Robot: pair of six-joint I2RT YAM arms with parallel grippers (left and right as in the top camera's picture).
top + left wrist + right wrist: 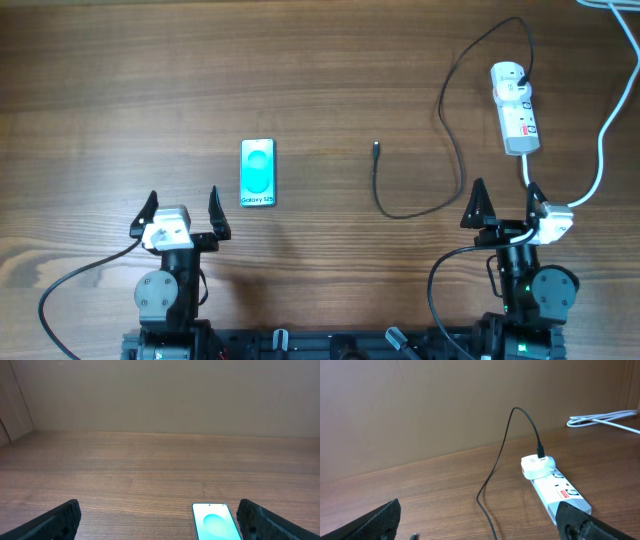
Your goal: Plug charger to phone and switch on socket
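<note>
The phone (258, 173) lies flat on the table left of centre, cyan screen up; it also shows at the bottom of the left wrist view (216, 522), next to the right finger. The black charger cable (452, 150) loops from the white plug on the socket (515, 107) at the far right to its connector tip (376, 146), which lies loose mid-table. The right wrist view shows the socket (554, 490), the cable (492, 480) and the tip (414, 536). My left gripper (180, 207) is open and empty, just near-left of the phone. My right gripper (508, 200) is open and empty, below the socket.
A thicker white cord (605, 130) runs from the socket's near end up to the far right corner of the wooden table; it also shows in the right wrist view (605, 419). A plain wall stands behind the table's far edge.
</note>
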